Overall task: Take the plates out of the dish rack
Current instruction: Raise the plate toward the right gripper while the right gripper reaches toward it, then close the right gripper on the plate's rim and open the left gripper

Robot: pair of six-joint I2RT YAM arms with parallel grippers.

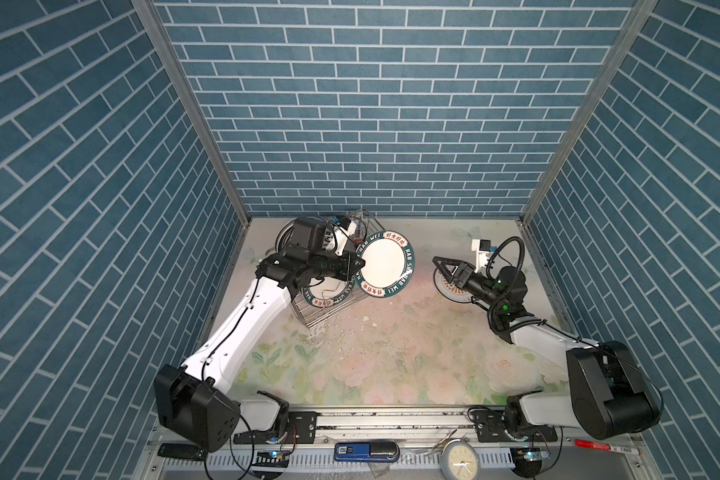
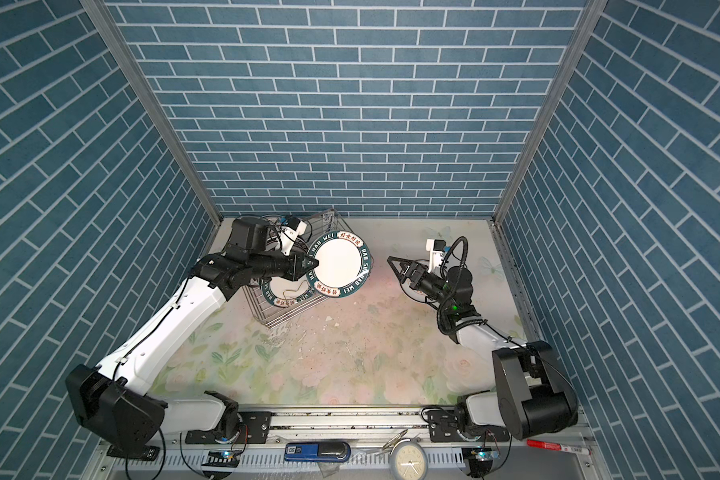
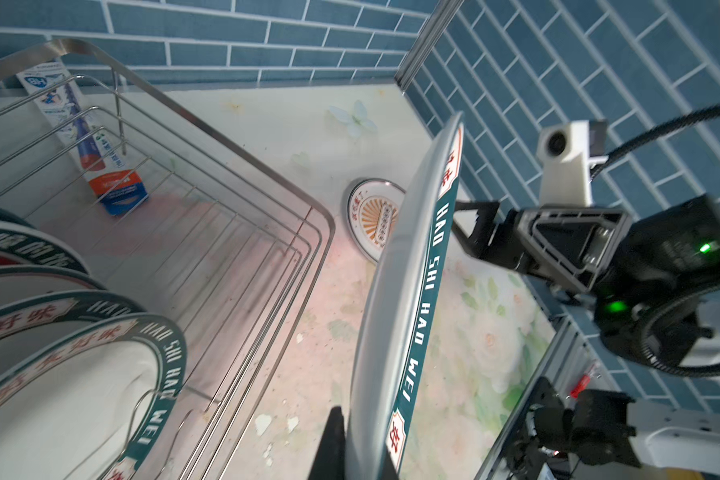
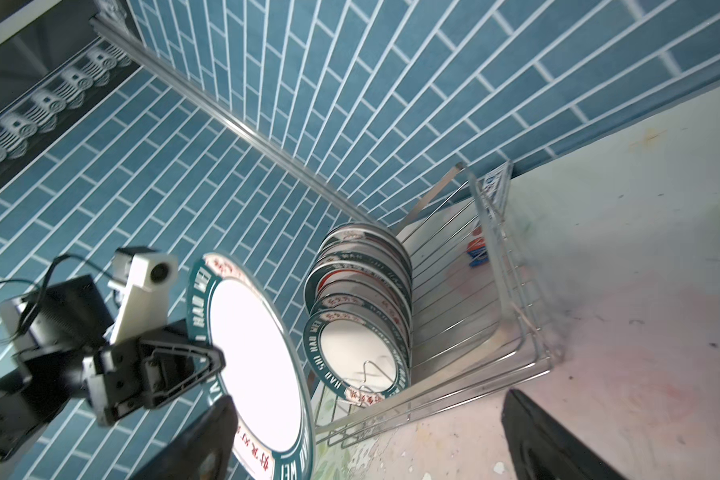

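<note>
My left gripper point(image 1: 360, 262) point(image 3: 358, 449) is shut on the rim of a white plate point(image 1: 385, 264) point(image 2: 337, 262) point(image 3: 408, 291) with a dark teal lettered rim. It holds this plate tilted above the right edge of the silver wire dish rack point(image 1: 329, 316) point(image 3: 267, 232) point(image 4: 474, 324). Several more plates point(image 1: 323, 297) point(image 4: 358, 345) stand on edge in the rack. My right gripper point(image 1: 439, 270) point(image 4: 362, 449) is open and empty, a short way right of the held plate. Under it, an orange sunburst plate point(image 1: 454, 291) point(image 3: 373, 216) lies flat on the table.
A blue and white carton point(image 3: 100, 166) lies in the far end of the rack. Along the front rail sit a small clock point(image 1: 460, 459), a blue device point(image 1: 366, 451) and a red pen point(image 1: 599, 445). Tiled walls close in three sides.
</note>
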